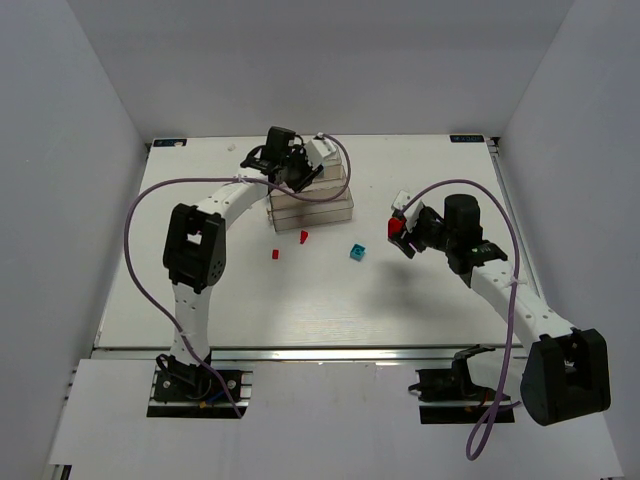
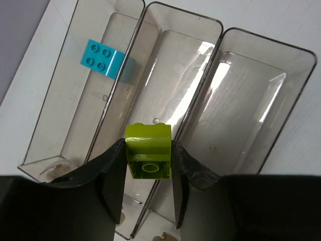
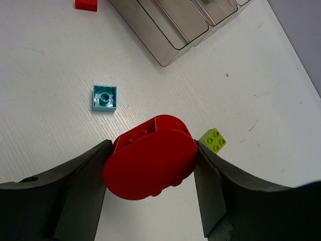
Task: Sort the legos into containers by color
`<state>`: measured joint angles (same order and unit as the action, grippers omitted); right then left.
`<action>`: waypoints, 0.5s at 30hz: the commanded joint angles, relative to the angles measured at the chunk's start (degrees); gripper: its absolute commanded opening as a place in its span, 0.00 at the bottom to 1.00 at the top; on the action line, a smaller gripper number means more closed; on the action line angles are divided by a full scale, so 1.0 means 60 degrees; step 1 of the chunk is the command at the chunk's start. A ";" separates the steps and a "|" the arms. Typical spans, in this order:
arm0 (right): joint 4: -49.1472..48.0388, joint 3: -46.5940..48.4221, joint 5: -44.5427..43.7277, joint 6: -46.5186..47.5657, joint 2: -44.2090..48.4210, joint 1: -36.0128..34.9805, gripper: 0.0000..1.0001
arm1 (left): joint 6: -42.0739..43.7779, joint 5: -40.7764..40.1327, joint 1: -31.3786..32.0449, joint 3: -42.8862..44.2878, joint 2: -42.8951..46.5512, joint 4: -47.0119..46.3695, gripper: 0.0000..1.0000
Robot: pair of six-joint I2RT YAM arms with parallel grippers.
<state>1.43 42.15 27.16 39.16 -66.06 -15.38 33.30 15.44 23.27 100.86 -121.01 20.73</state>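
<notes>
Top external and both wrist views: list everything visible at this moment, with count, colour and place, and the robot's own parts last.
containers: at least three in view, clear, joined in a row at the far middle of the table
red legos: three; two loose in front of the containers, one rounded in the right gripper
cyan legos: two; one inside the leftmost container in the left wrist view, one studs-down on the table
yellow-green legos: two; one in the left gripper over the containers, one on the table
table: one, white
cables: two, purple, one along each arm
left gripper: black, shut on a yellow-green lego
right gripper: black, shut on the rounded red lego
</notes>
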 commanded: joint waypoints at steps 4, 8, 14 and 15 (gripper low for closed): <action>-0.0253 -0.0097 0.0322 -0.0095 0.0244 0.0058 0.00 | 0.0881 -0.0639 0.0004 -0.0286 0.0012 -0.1081 0.00; -0.0253 -0.0125 0.0352 -0.0095 0.0200 0.0058 0.00 | 0.0983 -0.0815 0.0004 -0.0418 -0.0133 -0.1418 0.00; 0.0040 -0.0126 0.0468 0.0006 0.0244 0.0058 0.00 | 0.0633 -0.1284 0.0004 -0.0652 -0.0149 -0.1741 0.59; 0.0054 -0.0140 0.0527 0.0065 0.0258 0.0029 0.00 | 0.0588 -0.1401 0.0004 -0.0696 -0.0105 -0.1770 0.65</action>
<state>1.72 41.43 28.49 39.20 -65.95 -15.38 37.76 9.13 23.27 97.60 -122.39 12.01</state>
